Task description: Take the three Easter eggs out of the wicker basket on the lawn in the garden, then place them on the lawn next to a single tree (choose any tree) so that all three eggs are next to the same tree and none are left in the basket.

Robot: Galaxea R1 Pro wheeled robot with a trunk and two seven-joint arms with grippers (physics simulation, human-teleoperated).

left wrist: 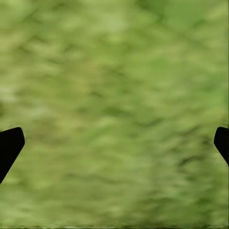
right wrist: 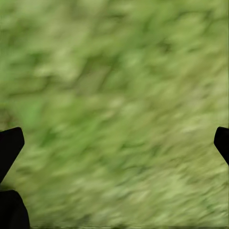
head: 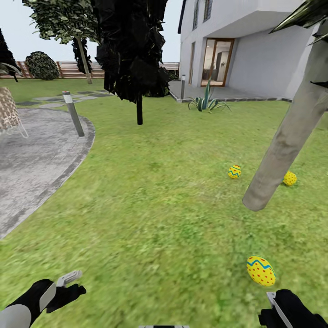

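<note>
The lawn (head: 155, 200) of mottled green grass spreads across most of the head view, with the white house (head: 255, 41) at the far right and a curved grey paved patio (head: 32, 155) at the left. A near-black tree (head: 132, 50) with a thin dark trunk stands far and centre, and a slatted wooden fence (head: 73, 69) runs behind it. At the right, the pale grey-beige trunk of the tree (head: 287, 136) leans up from the grass. Three Easter eggs lie around its foot: one with blue zigzag bands (head: 234, 171) just left of the trunk, a red-dotted one (head: 289, 178) just right of it and partly behind it, and a third (head: 261, 270) nearer, on the grass in front of the trunk. A grey bollard post (head: 74, 114) stands at the patio's edge, and a spiky plant (head: 207, 101) grows by the house. The left gripper (left wrist: 114, 143) hangs over bare grass with its fingers (left wrist: 9, 148) spread wide apart and empty. The right gripper (right wrist: 114, 143) is likewise spread wide over grass, holding nothing, low at the right just near the closest egg.
</note>
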